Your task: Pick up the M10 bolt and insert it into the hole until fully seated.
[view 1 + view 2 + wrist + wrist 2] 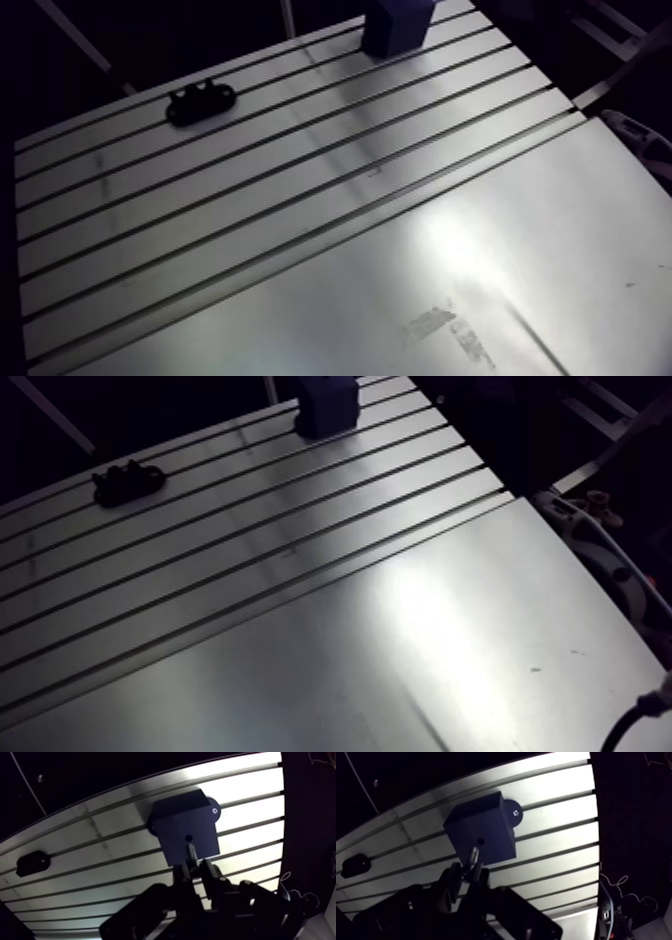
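Wrist view: pincer clamped on the M10 bolt, tip just short of the hole at its 12 o'clock in the block, so a slight tilt could jam it on the rim.

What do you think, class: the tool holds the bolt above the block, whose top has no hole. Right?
Not quite. The block does have a hole in its top, as the wrist view shows. The rest stands: the tool holds the bolt above the block.
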Robot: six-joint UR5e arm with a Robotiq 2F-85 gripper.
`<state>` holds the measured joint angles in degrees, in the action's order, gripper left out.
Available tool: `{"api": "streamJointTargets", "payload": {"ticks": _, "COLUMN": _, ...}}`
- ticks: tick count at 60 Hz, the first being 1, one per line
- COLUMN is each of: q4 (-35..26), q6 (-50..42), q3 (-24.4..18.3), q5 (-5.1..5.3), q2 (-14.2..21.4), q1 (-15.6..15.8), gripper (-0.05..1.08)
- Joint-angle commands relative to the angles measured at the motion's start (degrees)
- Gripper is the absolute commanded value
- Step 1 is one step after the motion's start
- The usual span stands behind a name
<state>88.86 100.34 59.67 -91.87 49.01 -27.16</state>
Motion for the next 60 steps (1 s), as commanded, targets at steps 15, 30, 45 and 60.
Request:
{"api": "streamJointTargets", "payload": {"ticks": 15, "q4": 0.0, "q6": 0.1, "q3": 0.0, "q5": -0.11, "q2": -0.2, "q1": -0.2, "gripper": 1.08}}
{"api": "streamJointTargets", "payload": {"ticks": 30, "q4": 0.1, "q6": 0.0, "q3": 0.6, "q5": 0.06, "q2": -0.2, "q1": -0.5, "gripper": 1.08}}
{"api": "streamJointTargets", "payload": {"ticks": 45, "q4": 0.1, "q6": 0.1, "q3": 1.1, "q5": 0.06, "q2": -0.3, "q1": -0.6, "gripper": 1.08}}
{"api": "streamJointTargets", "payload": {"ticks": 60, "q4": 0.1, "q6": 0.1, "q3": 1.4, "q5": -0.02, "q2": -0.3, "q1": -0.6, "gripper": 1.08}}
